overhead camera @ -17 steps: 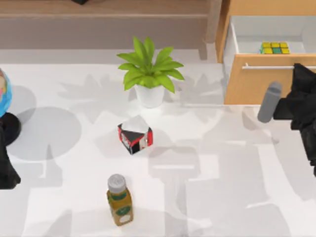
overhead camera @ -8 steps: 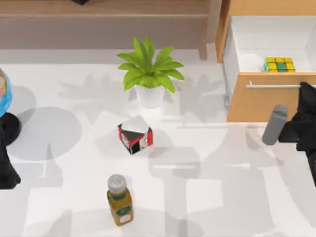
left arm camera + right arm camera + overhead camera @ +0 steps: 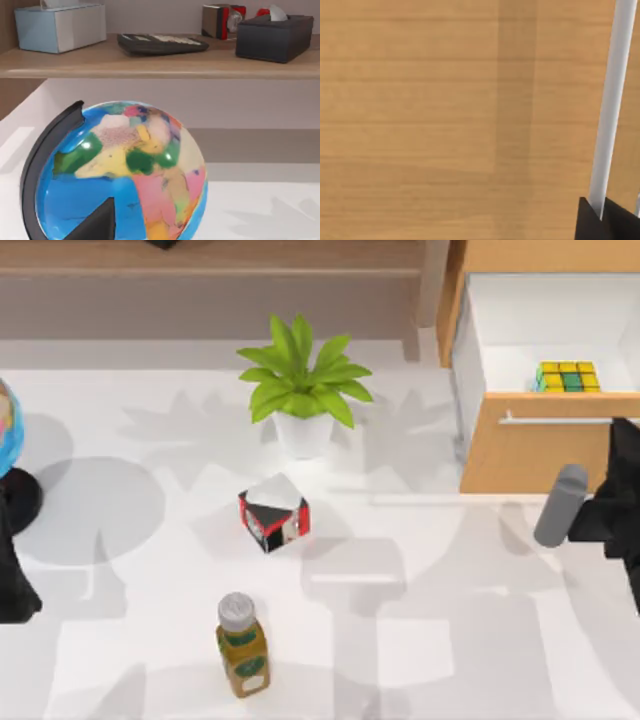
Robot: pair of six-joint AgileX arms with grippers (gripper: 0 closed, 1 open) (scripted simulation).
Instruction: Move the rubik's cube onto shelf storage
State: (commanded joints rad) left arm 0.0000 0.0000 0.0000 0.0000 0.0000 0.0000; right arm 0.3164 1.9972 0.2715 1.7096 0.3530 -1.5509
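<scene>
White tabletop [image 3: 420, 640] took up most of the top view. Along the top edge ran the shelf storage [image 3: 200, 258], a long light-brown board with a beige post at its right end.

Upper right of the frame was the orange-tan drawer cabinet [image 3: 530, 455], its drawer pulled out. The right gripper [image 3: 622, 455] sat at the right edge, right up against the drawer front by the silver handle [image 3: 555, 420]. In the right wrist view dark fingertips [image 3: 592, 220] sat either side of that handle, so I'd call it clamped on the handle. The left arm was parked at the left edge by the globe [image 3: 120, 175]; can't tell what its gripper was doing.

Mid-frame there was a potted plant [image 3: 303, 390], below it a red-black-white box [image 3: 273, 513], and lower down a bottle [image 3: 242, 645].

Smallest bit: the rubik's cube [image 3: 567, 376], inside the open drawer near its front wall. Yellow and green squares on top, a sliver of teal on its left side. My guess is it's light, rigid plastic, a bit slick, not fragile. I'd come straight down and pinch two opposite flat faces.
</scene>
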